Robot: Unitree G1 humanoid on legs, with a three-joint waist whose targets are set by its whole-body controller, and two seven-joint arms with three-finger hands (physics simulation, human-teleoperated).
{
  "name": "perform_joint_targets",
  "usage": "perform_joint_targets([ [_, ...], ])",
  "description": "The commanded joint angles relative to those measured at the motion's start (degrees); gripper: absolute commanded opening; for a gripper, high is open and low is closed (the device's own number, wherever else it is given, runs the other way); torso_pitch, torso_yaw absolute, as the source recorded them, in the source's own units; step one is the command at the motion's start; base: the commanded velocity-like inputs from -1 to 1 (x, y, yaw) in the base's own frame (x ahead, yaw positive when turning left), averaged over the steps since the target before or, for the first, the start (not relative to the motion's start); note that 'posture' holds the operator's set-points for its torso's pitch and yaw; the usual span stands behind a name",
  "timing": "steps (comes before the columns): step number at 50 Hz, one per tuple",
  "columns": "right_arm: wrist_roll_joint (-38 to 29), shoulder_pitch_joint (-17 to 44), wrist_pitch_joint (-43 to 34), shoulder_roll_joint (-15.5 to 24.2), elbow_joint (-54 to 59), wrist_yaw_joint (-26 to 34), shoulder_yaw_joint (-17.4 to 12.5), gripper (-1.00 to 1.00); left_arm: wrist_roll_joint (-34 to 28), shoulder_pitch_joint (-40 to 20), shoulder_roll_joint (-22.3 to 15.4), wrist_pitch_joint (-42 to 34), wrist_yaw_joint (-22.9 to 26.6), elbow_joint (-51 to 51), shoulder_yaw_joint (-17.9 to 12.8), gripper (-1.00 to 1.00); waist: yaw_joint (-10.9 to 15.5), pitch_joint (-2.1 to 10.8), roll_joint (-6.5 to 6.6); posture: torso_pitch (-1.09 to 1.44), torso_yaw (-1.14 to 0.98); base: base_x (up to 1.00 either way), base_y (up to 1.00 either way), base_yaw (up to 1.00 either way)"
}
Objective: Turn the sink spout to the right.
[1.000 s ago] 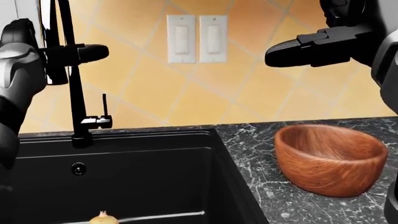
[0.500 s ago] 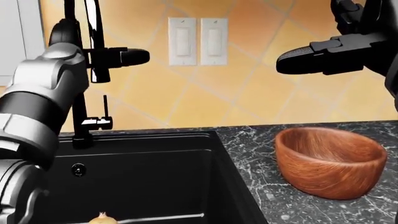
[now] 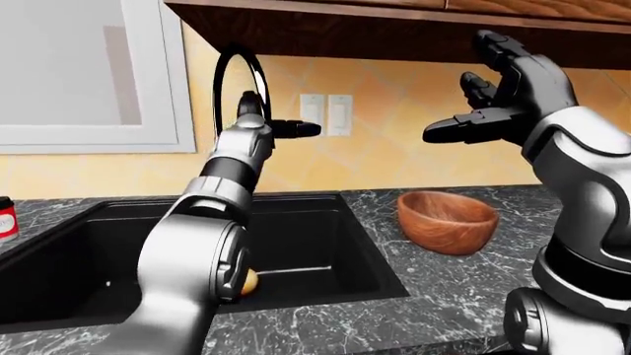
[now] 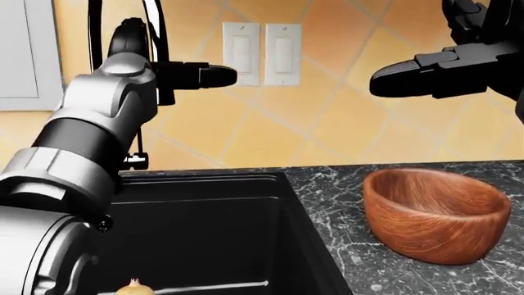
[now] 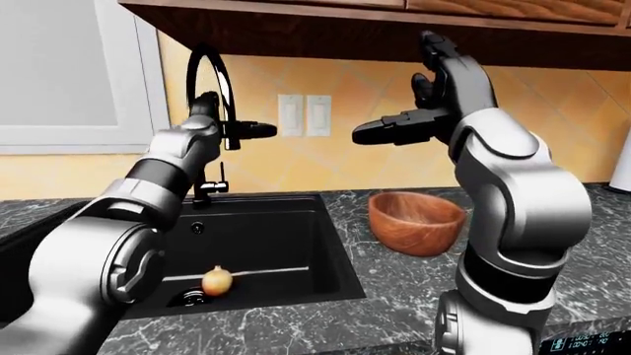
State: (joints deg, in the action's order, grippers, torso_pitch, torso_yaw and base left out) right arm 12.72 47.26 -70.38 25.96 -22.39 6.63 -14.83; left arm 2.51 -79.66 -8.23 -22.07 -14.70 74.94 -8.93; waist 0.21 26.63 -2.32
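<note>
The black arched sink spout [image 5: 193, 68] rises from its base [image 5: 203, 197] at the top edge of the black sink [image 5: 276, 255]. In the head view its tube [image 4: 153, 27] curves down behind my left hand. My left hand [image 4: 214, 77] is raised against the spout's hanging end, fingers stretched out to the right and open, not closed round it. My right hand [image 4: 413, 77] is held high at the right, open and empty, well apart from the spout. The faucet's small side lever [image 4: 136, 161] shows beside my left forearm.
A wooden bowl [image 4: 434, 212] stands on the dark marble counter [image 4: 344, 246] right of the sink. An onion [image 5: 217, 281] lies in the basin near the drain. Two wall switches [image 4: 262, 52] sit on the tiled wall, a cabinet [image 3: 394, 29] hangs overhead, and a window [image 3: 79, 74] is at left.
My left hand has moved to the right in the head view, and the spout's hanging end has swung right with it. My right hand and the bowl have barely shifted.
</note>
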Motion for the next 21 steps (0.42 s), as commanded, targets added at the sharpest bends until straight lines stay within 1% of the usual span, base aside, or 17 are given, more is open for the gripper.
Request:
perform_joint_targets([
  [1, -0.09, 1.88, 1.31, 0.48, -0.56, -0.25, -0.20, 1.00, -0.18, -2.45, -0.20, 1.62, -0.14, -2.29, 0.14, 1.00, -0.01, -0.25, -0.17, -0.77, 0.00, 0.00, 0.00, 0.00],
  [21, -0.44, 1.75, 1.19, 0.02, -0.94, -0.45, 0.07, 1.00, -0.77, -2.89, 5.05, 1.65, -1.68, -3.49, 1.96, 1.00, 0.14, -0.27, -0.60, -0.77, 0.00, 0.00, 0.00, 0.00],
])
